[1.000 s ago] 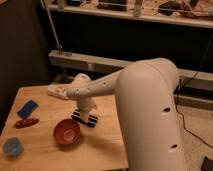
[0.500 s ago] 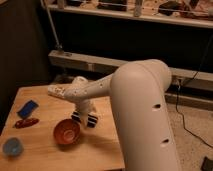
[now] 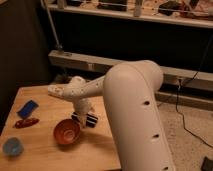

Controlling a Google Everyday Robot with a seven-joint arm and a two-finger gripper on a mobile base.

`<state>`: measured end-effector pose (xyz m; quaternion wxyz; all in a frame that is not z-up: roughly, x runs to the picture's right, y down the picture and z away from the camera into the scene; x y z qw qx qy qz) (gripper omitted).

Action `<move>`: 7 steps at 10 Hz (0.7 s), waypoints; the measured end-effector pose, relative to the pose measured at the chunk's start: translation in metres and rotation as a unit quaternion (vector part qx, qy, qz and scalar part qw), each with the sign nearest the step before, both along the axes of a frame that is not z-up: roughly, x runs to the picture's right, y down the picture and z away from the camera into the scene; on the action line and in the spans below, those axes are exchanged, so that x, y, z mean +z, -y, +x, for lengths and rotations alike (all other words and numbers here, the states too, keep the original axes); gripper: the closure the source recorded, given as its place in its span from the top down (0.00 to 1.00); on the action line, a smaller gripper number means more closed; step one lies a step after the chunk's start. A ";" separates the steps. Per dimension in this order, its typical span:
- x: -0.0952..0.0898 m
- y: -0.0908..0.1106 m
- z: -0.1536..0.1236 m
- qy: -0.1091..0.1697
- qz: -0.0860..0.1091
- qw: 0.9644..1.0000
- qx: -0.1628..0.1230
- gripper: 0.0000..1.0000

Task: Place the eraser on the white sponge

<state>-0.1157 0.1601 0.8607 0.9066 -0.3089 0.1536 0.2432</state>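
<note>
The eraser (image 3: 87, 119), a small black block with thin white stripes, lies on the wooden table (image 3: 45, 97) just right of a red bowl. My gripper (image 3: 83, 111) hangs straight down from the white arm and sits right on top of the eraser, hiding its middle part. The white sponge (image 3: 55, 90), a lumpy off-white piece with reddish marks, lies further back and to the left, with its right end behind my wrist. The eraser is not lifted off the table.
A red bowl (image 3: 67, 131) stands against the eraser's left side. A flat blue rectangle (image 3: 27, 108) and a slim red oblong thing (image 3: 26, 122) lie at the left edge, and a blue round thing (image 3: 12, 146) sits at the front left corner. My bulky white arm (image 3: 135, 115) covers the table's right side.
The thick part of my arm has swung a little to the left. The gripper has come down a little to the eraser, and the eraser, bowl and sponge have not moved.
</note>
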 end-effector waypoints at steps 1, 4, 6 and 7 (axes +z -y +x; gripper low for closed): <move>0.002 0.001 -0.001 -0.002 -0.001 1.000 -0.002 0.65; 0.006 0.000 -0.004 -0.010 -0.007 1.000 -0.008 0.58; 0.006 -0.003 -0.007 -0.014 -0.014 1.000 -0.010 0.38; 0.007 -0.001 -0.008 -0.015 -0.014 1.000 -0.013 0.26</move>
